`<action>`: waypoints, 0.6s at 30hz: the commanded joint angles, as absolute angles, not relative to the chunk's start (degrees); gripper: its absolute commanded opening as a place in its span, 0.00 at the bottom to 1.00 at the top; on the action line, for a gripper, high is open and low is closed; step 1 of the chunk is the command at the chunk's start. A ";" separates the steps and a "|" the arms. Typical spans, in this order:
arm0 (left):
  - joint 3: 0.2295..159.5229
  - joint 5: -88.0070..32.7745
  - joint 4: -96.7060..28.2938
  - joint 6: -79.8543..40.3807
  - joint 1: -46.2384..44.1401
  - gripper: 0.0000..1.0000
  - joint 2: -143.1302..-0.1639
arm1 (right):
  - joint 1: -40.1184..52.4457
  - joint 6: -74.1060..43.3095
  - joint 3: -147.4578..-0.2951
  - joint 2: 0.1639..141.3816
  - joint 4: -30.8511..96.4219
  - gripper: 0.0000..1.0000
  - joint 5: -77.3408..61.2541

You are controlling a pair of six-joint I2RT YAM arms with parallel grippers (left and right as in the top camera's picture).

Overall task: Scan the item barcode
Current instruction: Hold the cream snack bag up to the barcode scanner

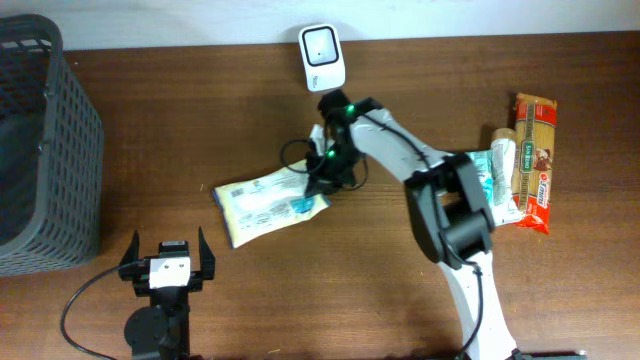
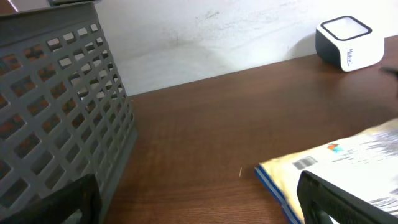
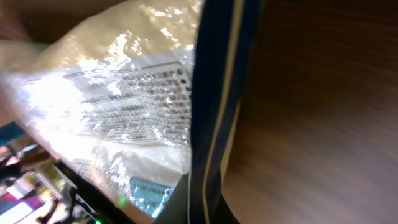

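Bag (image 1: 262, 203) is lying flat at the centre of the overhead frame, below and left of the scanner (image 1: 322, 56) at top centre. Right gripper (image 1: 320, 178) is pinching the bag's right edge, jaws closed on the blue seam. Left gripper (image 1: 168, 248) is resting at lower left, jaws spread wide and holding nothing. Basket (image 1: 40, 150) is standing at far left; packets (image 1: 533, 160) are lying at far right.

Seen from overhead, the right hand (image 1: 320, 178) covers the right end of the pale crinkly plastic packet with a blue edge (image 1: 262, 205), hiding where they meet. In the right wrist view the packet's print is too blurred to read. The grey lattice plastic basket (image 1: 40, 150) runs off the left edge.
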State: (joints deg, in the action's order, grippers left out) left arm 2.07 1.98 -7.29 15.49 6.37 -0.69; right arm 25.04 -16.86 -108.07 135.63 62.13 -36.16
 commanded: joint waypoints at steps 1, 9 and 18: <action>1.85 2.20 -7.31 16.36 6.66 0.99 -0.45 | 22.98 -9.69 -108.07 123.33 65.01 0.04 -33.10; 1.85 2.20 -7.31 16.36 6.66 0.99 -0.45 | 8.16 1.26 -108.07 107.59 70.04 0.04 -60.73; 1.85 2.20 -7.31 16.36 6.66 0.99 -0.45 | 9.69 1.21 -104.88 113.80 74.65 0.04 -46.22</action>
State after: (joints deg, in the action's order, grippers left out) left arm 2.07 1.98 -7.31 15.49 6.37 -0.69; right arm 9.74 2.74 -105.49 112.44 74.43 -53.34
